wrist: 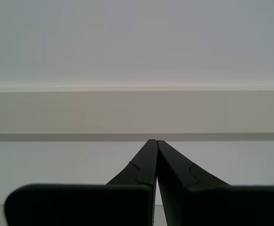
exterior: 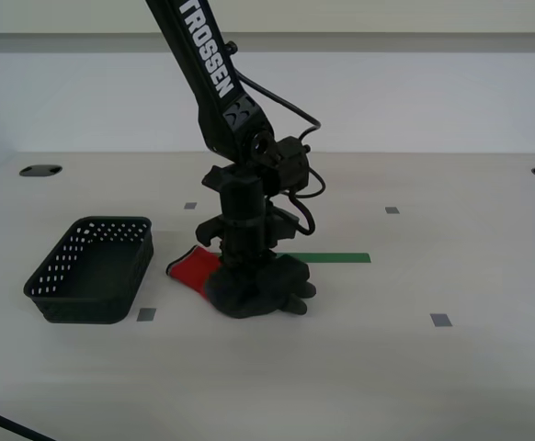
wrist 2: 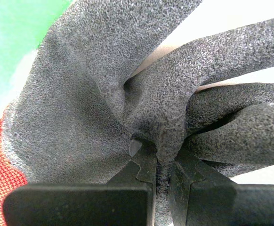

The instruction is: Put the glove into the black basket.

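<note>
The glove (exterior: 258, 287) lies on the table in the middle of the exterior view, dark grey hand bunched up, red cuff (exterior: 194, 269) toward the basket. My second gripper (exterior: 249, 266) comes straight down onto it and is shut on a fold of its grey palm. In the second wrist view the gripper (wrist 2: 163, 157) pinches the rubbery fabric (wrist 2: 94, 94), with the fingers of the glove (wrist 2: 240, 127) spread beyond. The black basket (exterior: 61, 303) stands empty at the exterior view's left, apart from the glove. My first gripper (wrist: 155, 143) is shut, empty, facing a wall.
A green tape strip (exterior: 336, 258) lies just behind the glove. Small grey markers (exterior: 441, 320) dot the table. Two dark holes sit at the far corners of the table (exterior: 39, 171). A cable crosses the near corner at the exterior view's left (exterior: 5, 424).
</note>
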You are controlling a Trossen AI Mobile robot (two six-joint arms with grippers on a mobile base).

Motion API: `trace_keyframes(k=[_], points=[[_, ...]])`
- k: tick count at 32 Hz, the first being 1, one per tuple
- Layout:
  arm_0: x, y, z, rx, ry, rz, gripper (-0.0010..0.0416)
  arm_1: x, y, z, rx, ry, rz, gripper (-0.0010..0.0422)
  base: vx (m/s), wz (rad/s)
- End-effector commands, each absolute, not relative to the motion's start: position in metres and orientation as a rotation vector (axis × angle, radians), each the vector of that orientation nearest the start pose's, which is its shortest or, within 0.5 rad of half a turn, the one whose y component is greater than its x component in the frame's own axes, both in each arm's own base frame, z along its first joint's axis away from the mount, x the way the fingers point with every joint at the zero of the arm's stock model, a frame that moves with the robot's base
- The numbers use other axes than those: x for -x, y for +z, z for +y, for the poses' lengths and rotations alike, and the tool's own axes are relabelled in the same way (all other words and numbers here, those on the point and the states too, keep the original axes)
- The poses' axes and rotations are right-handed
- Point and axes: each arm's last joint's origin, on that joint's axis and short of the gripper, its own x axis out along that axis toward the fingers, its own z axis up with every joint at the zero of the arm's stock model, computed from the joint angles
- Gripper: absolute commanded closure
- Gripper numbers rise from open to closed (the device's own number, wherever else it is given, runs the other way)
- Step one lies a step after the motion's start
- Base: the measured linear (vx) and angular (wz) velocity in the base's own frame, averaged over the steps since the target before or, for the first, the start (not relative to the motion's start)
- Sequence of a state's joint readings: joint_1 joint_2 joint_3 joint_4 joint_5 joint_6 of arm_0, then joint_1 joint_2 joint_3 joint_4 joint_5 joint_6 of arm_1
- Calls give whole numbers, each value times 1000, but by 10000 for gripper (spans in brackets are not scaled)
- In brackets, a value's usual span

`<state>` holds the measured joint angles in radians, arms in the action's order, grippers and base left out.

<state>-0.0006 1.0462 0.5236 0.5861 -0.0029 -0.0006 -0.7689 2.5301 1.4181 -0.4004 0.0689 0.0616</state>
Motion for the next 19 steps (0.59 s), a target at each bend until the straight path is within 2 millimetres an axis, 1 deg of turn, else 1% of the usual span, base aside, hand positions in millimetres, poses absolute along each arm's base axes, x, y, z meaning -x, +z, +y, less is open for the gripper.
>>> trace_keyframes(k=[1,2,4,6,7,8,11,13,14,16,18,19], points=[[-227,268,0,1,3,-68,405,-291,-33,-282,-603,-682,1445,414,0,0],[-227,268,0,1,3,-68,405,-292,-30,-281,-618,-666,1447,414,0,0],[-227,268,0,1,3,-68,405,-294,-18,-279,-623,-657,1455,414,0,0],[-227,268,0,1,3,-68,405,-297,2,-280,-617,-662,1435,414,0,0],[-227,268,0,1,3,-68,405,-298,8,-280,-613,-663,1426,414,0,0],[-227,268,0,1,3,-68,405,-299,25,-282,-602,-667,1400,414,0,0],[-227,268,0,1,3,-68,405,-301,62,-280,-583,-670,1361,414,0,0],[-227,268,0,1,3,-68,405,-302,75,-279,-576,-670,1348,414,0,0],[-227,268,0,1,3,-68,405,-302,86,-278,-571,-670,1336,414,0,0],[-227,268,0,1,3,-68,405,-301,120,-272,-550,-668,1300,414,0,0],[-227,268,0,1,3,-68,405,-300,146,-263,-528,-654,1274,413,0,0],[-227,269,0,1,3,-69,405,-300,156,-259,-520,-647,1270,413,0,0]])
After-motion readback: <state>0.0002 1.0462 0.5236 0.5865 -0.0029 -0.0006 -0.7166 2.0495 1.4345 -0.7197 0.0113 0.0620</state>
